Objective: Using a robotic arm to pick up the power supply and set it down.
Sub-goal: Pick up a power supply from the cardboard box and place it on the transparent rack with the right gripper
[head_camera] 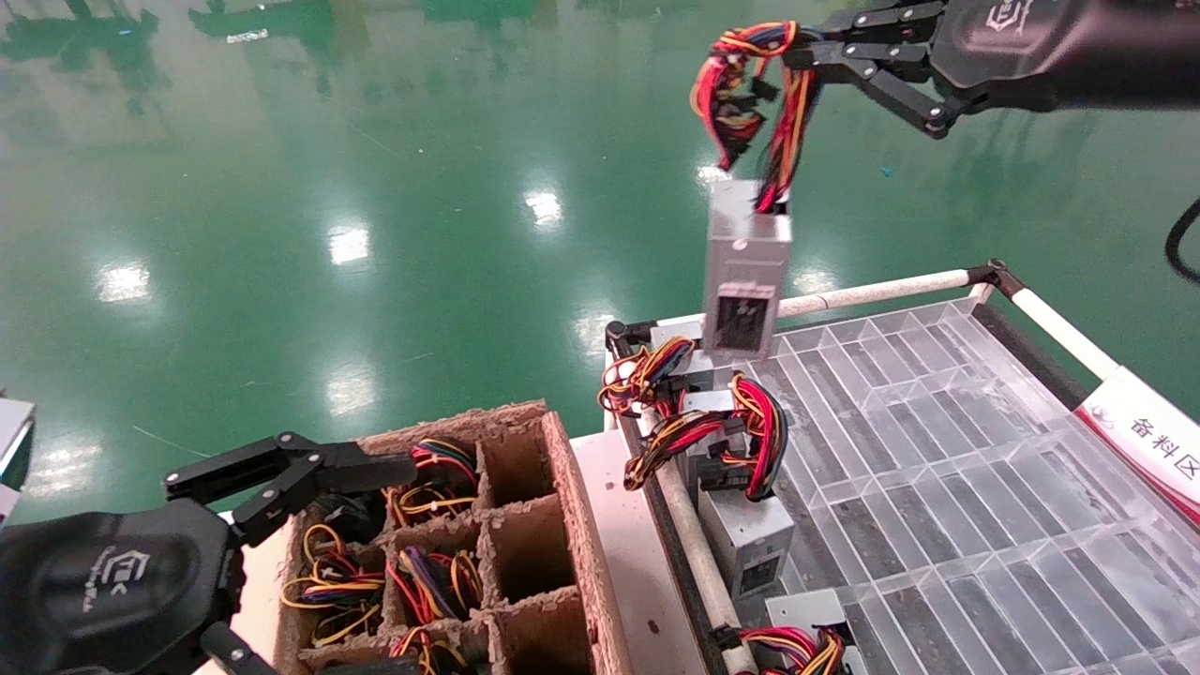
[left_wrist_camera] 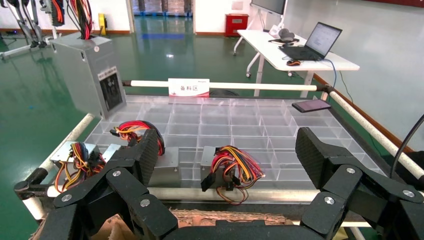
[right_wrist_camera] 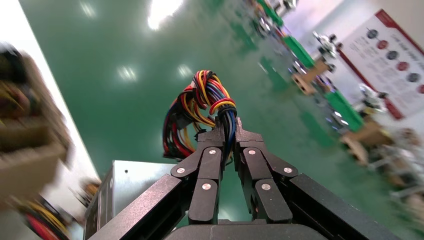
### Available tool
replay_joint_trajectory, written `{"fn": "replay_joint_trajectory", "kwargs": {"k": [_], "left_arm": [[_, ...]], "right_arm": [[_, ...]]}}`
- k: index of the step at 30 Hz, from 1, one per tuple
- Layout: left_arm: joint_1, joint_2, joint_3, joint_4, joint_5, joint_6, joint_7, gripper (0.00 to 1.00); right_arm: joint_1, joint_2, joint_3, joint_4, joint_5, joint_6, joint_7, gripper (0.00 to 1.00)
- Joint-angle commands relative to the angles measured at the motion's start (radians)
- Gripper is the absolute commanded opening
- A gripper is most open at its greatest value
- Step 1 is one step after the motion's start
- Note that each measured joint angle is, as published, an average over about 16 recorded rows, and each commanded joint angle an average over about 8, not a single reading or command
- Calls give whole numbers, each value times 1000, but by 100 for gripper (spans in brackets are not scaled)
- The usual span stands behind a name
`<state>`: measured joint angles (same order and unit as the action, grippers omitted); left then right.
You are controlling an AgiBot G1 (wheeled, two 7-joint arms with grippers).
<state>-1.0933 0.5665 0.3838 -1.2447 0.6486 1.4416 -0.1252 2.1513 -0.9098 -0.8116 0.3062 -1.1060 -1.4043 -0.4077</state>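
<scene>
A silver-grey power supply [head_camera: 745, 272] hangs upright in the air over the far left corner of the clear divided tray [head_camera: 937, 469], socket end down. Its red, yellow and black wire bundle [head_camera: 750, 84] is pinched in my right gripper [head_camera: 797, 52], which reaches in from the upper right. In the right wrist view that gripper [right_wrist_camera: 228, 132] is shut on the wires [right_wrist_camera: 205, 95], and the metal box [right_wrist_camera: 125, 185] hangs below. The left wrist view shows the same hanging power supply [left_wrist_camera: 92, 75]. My left gripper [head_camera: 356, 473] stands open over the cardboard crate, holding nothing [left_wrist_camera: 227, 155].
Other power supplies [head_camera: 741, 534] [left_wrist_camera: 220, 167] lie along the tray's near-left edge. A cardboard crate [head_camera: 562, 525] with wire-filled compartments sits beside it. White tube rails [head_camera: 872, 291] and a red-and-white sign [head_camera: 1144, 431] border the tray. A table with a laptop [left_wrist_camera: 320, 40] stands beyond.
</scene>
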Motion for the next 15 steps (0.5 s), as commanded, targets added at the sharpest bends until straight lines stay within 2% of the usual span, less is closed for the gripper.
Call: {"fn": "replay_joint_trajectory", "kwargs": {"k": [1, 8, 15], "left_arm": [[0, 0, 0, 0, 0, 0, 0, 100], [0, 0, 0, 0, 0, 0, 0, 100], [0, 0, 0, 0, 0, 0, 0, 100]], "right_arm": [[32, -8, -16, -32, -39, 33, -41, 0], [53, -50, -60, -116, -127, 135, -182, 0], [32, -88, -79, -187, -162, 227, -288, 0]]}}
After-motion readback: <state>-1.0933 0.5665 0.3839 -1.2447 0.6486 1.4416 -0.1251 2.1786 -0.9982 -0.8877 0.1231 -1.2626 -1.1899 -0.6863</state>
